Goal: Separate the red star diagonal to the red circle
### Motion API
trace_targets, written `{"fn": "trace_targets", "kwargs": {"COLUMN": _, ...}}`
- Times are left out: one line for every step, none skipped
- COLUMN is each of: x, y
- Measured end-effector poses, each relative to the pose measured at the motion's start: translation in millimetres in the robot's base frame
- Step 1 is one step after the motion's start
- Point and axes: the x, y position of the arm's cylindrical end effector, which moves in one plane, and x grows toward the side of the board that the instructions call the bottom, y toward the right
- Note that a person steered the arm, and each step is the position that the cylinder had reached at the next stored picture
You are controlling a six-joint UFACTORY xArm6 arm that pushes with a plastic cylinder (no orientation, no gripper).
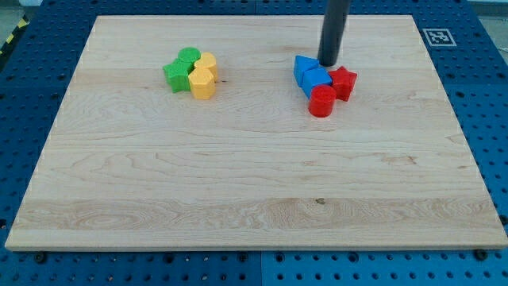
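Two red blocks sit right of centre, far half of the wooden board (238, 199): red star (344, 82) touching red circle (322, 102), star up-right of it. Two blue blocks (309, 75) press against them on the left. My tip (329, 63), a bare rod with no claw to open or close, rests just behind the star. Green blocks (181, 68) and yellow blocks (204, 75) cluster far left.

The rod (334, 32) was cut off by the view's top edge. The green blocks (181, 70) overlapped, their shapes distinct; table (238, 199) corners remained visible.
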Motion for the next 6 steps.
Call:
{"fn": "trace_targets", "kwargs": {"x": 4, "y": 0}}
{"fn": "trace_targets", "kwargs": {"x": 26, "y": 0}}
{"fn": "trace_targets", "kwargs": {"x": 53, "y": 3}}
{"fn": "trace_targets", "kwargs": {"x": 86, "y": 24}}
{"fn": "trace_targets", "kwargs": {"x": 112, "y": 47}}
{"fn": "trace_targets", "kwargs": {"x": 115, "y": 65}}
